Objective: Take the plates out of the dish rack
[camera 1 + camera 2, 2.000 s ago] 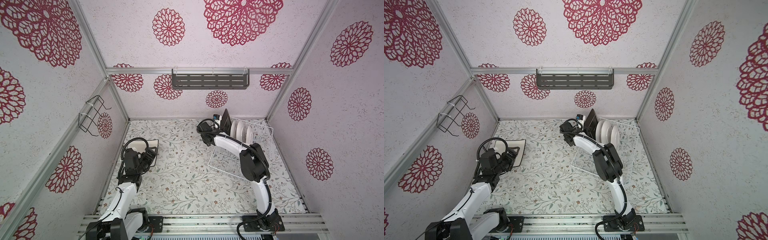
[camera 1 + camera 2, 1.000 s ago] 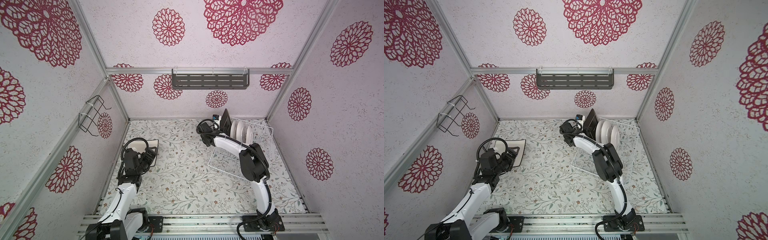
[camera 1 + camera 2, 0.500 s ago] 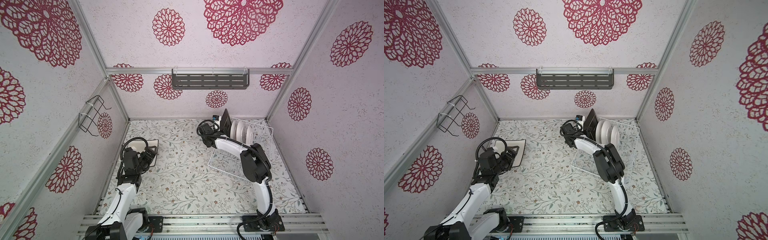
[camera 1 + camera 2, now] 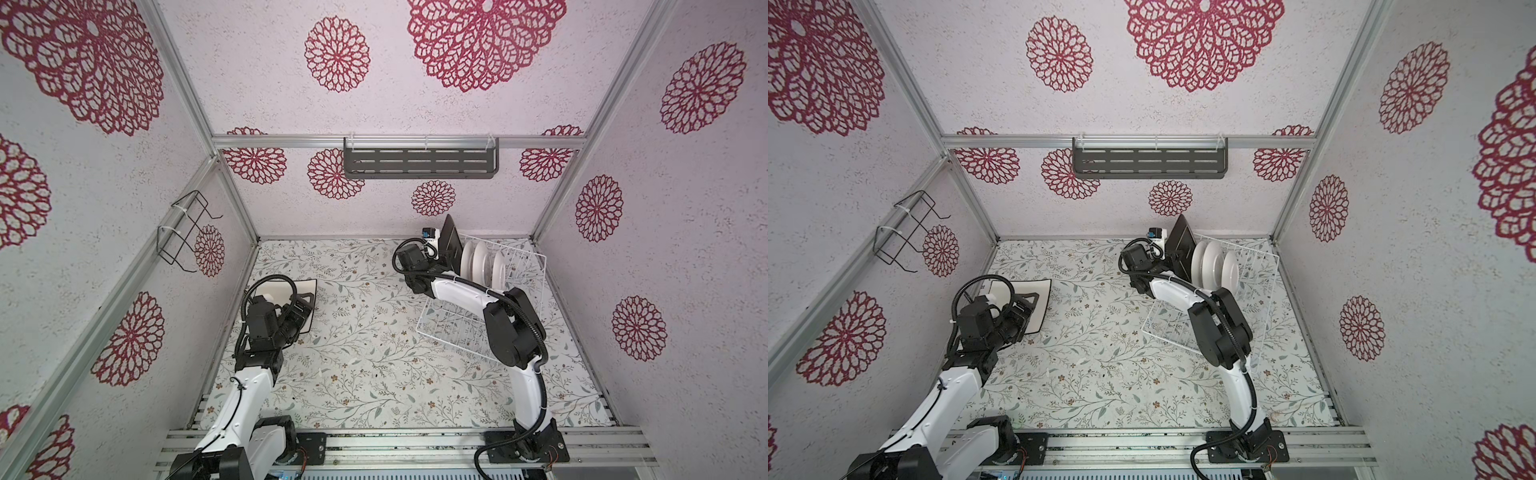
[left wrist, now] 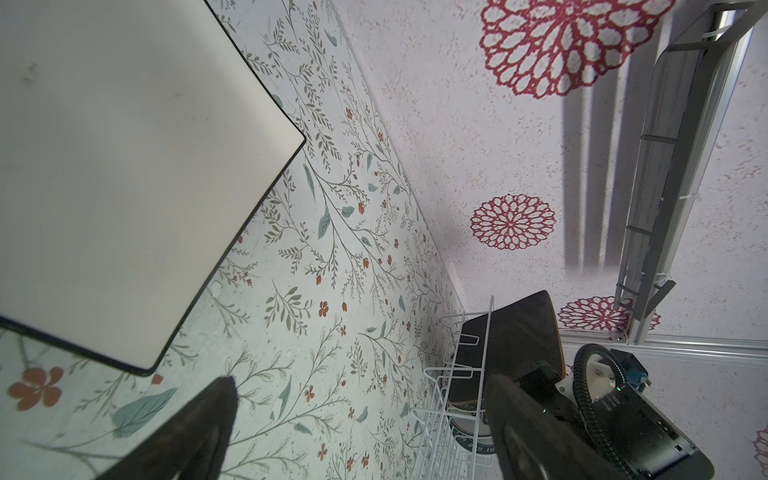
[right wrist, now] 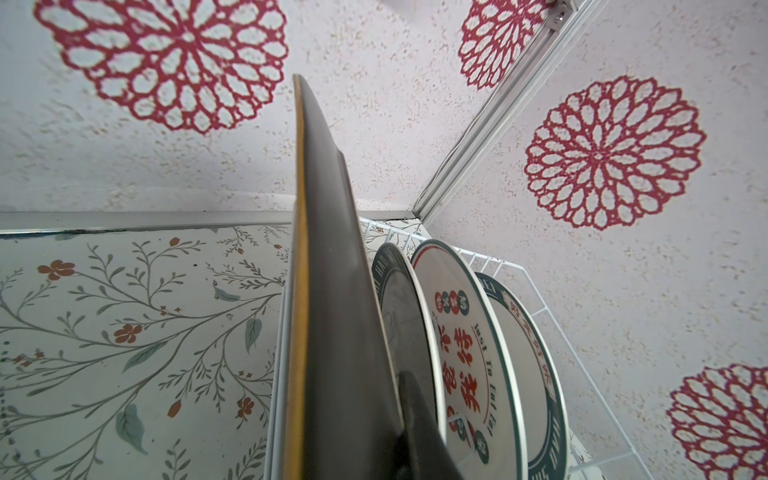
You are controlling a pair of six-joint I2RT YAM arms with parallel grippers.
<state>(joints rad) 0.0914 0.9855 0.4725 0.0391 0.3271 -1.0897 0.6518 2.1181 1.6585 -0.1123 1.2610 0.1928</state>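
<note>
My right gripper (image 4: pixel 441 261) is pinched tight on the black square plate (image 4: pixel 451 243). That plate stands on edge at the left end of the white wire dish rack (image 4: pixel 540 259), upper right of centre in both top views, with three round plates (image 4: pixel 482 266) just beside it. My left gripper (image 4: pixel 300 305) gapes wide and holds nothing, at the edge of the white square plate (image 4: pixel 309 289) lying flat on the floral table (image 4: pixel 374 353) at middle left.
</note>
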